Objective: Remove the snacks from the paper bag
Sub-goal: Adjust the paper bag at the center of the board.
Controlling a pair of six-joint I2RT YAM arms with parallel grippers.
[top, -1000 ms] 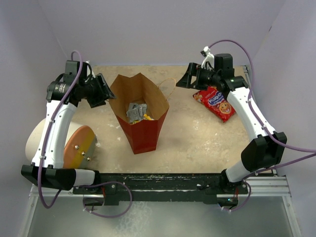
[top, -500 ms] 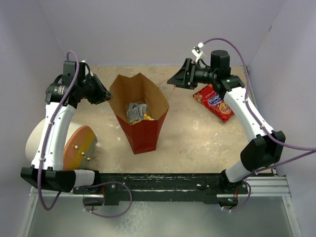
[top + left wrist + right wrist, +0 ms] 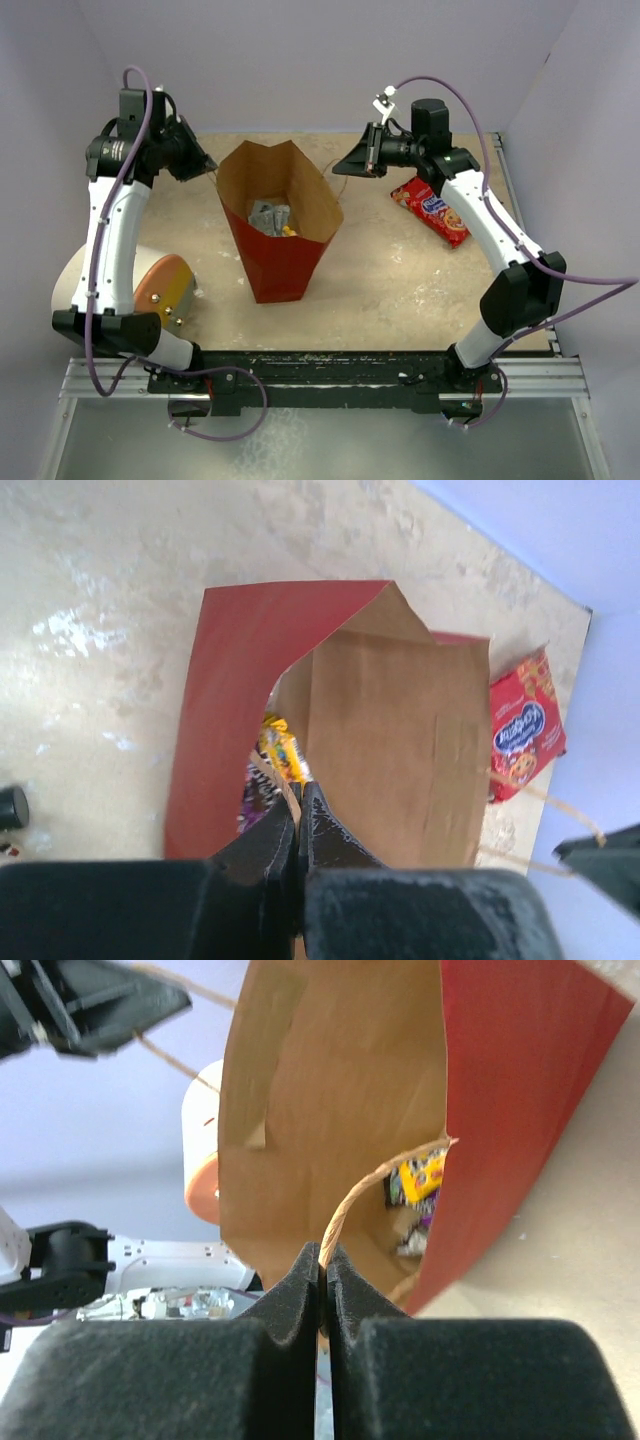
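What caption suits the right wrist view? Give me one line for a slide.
Right gripper pinches the string handle of the paper bag, snacks visible inside.

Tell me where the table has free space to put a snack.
Most room: bare table between the paper bag and the red cookie bag, toward the near edge. A narrower strip lies in front of the bag. Crowded: the left, by the white cylinder, and the far side, where the left gripper and right gripper pinch the string handles.
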